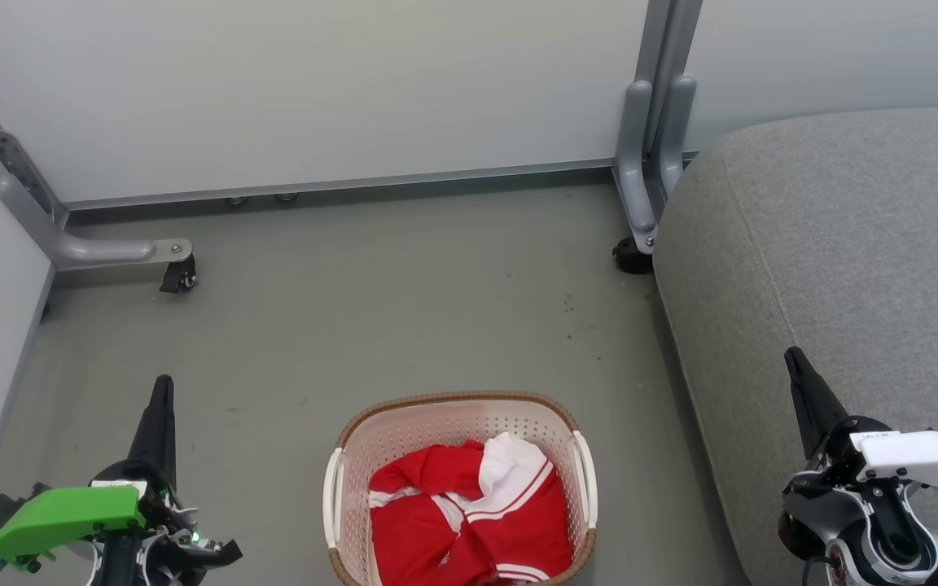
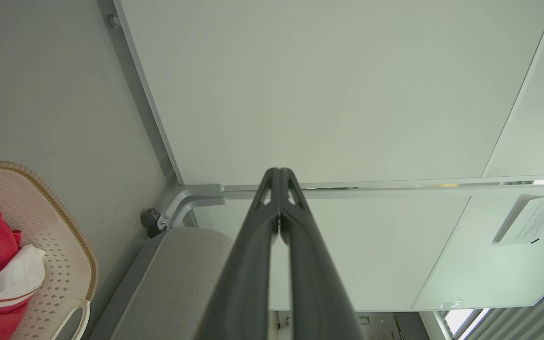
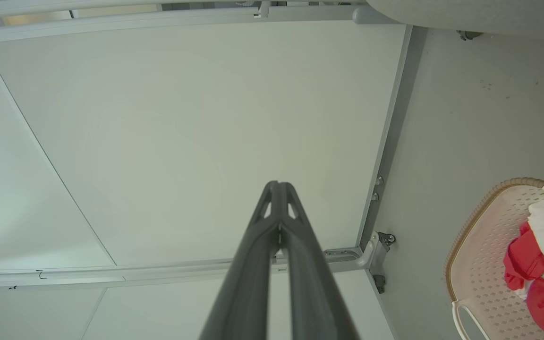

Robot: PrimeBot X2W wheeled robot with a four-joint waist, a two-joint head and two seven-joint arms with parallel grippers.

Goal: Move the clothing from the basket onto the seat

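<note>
Beside basket [image 1: 457, 397]: left claw [image 1: 164, 384], right claw [image 1: 792, 356] closed.

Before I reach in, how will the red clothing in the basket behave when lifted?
The clothing lies crumpled in folds, so it is likely floppy and will hang from one pinch. It looks thin, so probably light. Its red and white parts overlap in the basket, so one pull may drag everything.

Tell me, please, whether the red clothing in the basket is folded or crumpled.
Crumpled: the red clothing lies bunched in uneven folds inside the laundry basket, not stacked flat.
</note>
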